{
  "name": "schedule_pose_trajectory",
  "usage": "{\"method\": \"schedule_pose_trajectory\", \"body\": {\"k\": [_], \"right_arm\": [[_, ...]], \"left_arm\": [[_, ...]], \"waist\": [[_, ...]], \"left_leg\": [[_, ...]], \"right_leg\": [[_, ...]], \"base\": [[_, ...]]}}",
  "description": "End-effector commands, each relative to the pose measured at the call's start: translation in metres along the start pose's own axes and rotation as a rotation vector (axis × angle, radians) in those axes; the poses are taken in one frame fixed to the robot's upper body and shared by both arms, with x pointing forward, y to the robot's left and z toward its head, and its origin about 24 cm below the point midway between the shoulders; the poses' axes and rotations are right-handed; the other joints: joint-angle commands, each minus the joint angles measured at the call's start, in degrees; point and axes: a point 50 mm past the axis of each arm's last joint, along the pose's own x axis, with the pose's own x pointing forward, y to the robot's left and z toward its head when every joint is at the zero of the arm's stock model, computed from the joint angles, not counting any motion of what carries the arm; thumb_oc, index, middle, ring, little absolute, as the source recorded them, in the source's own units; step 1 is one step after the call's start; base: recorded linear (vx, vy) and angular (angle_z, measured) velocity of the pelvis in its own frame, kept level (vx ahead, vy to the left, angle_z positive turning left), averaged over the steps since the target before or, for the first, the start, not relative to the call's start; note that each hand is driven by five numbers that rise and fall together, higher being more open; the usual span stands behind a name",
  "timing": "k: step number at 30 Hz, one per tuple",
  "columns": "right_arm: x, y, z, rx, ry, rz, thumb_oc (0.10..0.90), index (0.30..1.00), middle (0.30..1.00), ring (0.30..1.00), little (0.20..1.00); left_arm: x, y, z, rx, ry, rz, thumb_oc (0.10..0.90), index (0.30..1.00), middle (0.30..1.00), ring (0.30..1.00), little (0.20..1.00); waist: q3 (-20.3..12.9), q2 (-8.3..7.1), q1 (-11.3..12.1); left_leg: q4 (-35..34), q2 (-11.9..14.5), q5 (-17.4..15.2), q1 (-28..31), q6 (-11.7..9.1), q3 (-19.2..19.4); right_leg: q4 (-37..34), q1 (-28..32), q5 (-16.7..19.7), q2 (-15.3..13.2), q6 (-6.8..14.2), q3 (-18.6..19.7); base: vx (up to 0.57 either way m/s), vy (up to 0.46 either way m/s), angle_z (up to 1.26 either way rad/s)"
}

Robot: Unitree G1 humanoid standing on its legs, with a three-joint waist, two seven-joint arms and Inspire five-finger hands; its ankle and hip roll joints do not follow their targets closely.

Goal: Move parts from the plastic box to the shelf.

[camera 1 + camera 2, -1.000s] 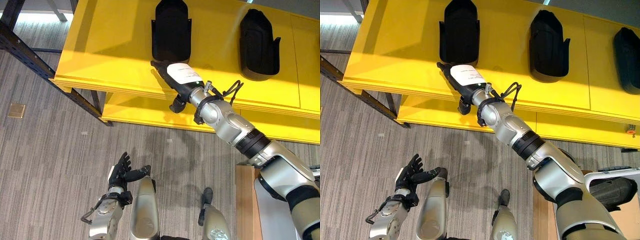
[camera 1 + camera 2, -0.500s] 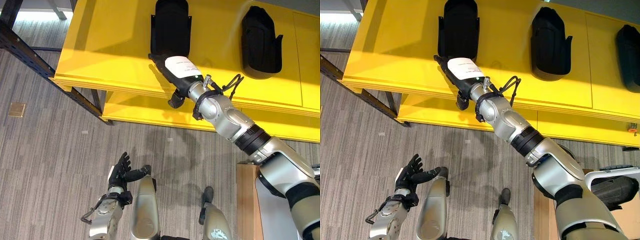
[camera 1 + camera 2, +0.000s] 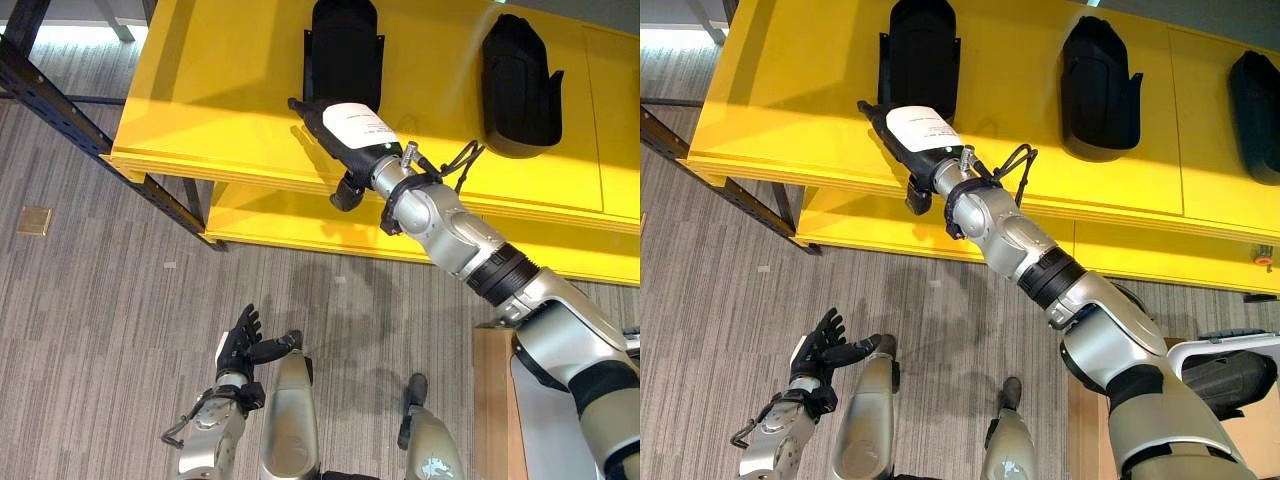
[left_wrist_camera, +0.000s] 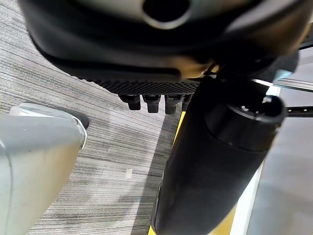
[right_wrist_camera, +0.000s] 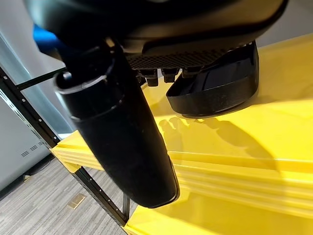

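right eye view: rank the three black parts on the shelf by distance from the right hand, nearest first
1. Left black part, just beyond the right hand, on the yellow shelf.
2. Middle black part, to the hand's right.
3. Right black part, at the view's right edge.

Black parts (image 3: 1099,88) on yellow shelf (image 3: 800,90)

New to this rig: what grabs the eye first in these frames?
The bright yellow shelf with black parts on top: one towards its left, another further right. The right hand reaches over the shelf's front edge just before the left part, fingers straight and empty. The left hand hangs open low above the grey floor.
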Motion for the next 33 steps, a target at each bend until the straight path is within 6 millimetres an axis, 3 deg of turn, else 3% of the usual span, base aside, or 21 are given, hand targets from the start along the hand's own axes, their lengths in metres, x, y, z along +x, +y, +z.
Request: {"method": "schedule_pose_trajectory", "body": {"k": [1,12,18,21,24,33], "right_arm": [[0.018,-0.074,0.043,-0.075,-0.164,-0.234,0.9,1.0,1.0,1.0,1.0],[0.017,-0.075,0.044,-0.075,-0.17,-0.237,0.9,1.0,1.0,1.0,1.0],[0.009,-0.082,0.059,-0.065,-0.257,-0.279,0.9,1.0,1.0,1.0,1.0],[-0.005,-0.088,0.074,-0.028,-0.351,-0.32,0.9,1.0,1.0,1.0,1.0],[-0.035,-0.096,0.092,0.036,-0.499,-0.389,0.9,1.0,1.0,1.0,1.0],[-0.073,-0.077,0.086,0.171,-0.571,-0.381,0.9,1.0,1.0,1.0,1.0]], "left_arm": [[-0.009,-0.007,0.02,-0.062,-0.137,-0.016,0.9,1.0,1.0,1.0,1.0],[-0.009,-0.007,0.02,-0.063,-0.133,-0.015,0.9,1.0,1.0,1.0,1.0],[-0.008,-0.007,0.021,-0.058,-0.139,-0.014,0.9,1.0,1.0,1.0,1.0],[-0.007,-0.007,0.023,-0.06,-0.145,-0.008,0.9,1.0,1.0,1.0,1.0],[-0.005,-0.009,0.026,-0.053,-0.153,-0.001,0.9,1.0,1.0,1.0,1.0],[-0.004,-0.016,0.023,-0.05,-0.137,-0.011,0.9,1.0,1.0,1.0,1.0]], "waist": [[-0.9,4.11,-0.8],[-0.9,4.13,-0.9],[-0.9,4.0,-1.4],[-0.9,3.89,-1.9],[-0.9,3.62,-2.7],[-0.9,3.7,-4.2]], "left_leg": [[-7.4,2.8,10.4,5.7,-1.9,-2.0],[-7.2,2.8,10.5,5.5,-2.0,-2.1],[-7.2,3.0,10.3,5.8,-2.0,-2.0],[-7.5,3.0,10.4,6.4,-2.0,-1.7],[-8.2,3.0,10.5,7.8,-1.9,-1.5],[-11.9,3.0,11.3,13.0,-1.3,-0.9]], "right_leg": [[2.2,0.7,6.6,-0.1,-0.7,1.5],[2.2,0.6,6.7,-0.1,-0.8,1.6],[2.4,0.6,6.6,0.0,-0.7,1.6],[2.5,0.7,6.5,0.1,-0.8,1.7],[2.9,1.3,6.3,0.0,-0.6,1.6],[2.4,4.7,5.7,-0.4,-0.3,1.3]], "base": [[0.0,0.0,0.0],[0.0,0.0,0.0],[0.0,0.0,0.0],[0.0,0.0,0.0],[0.0,-0.013,0.0],[-0.01,-0.038,0.0]]}}
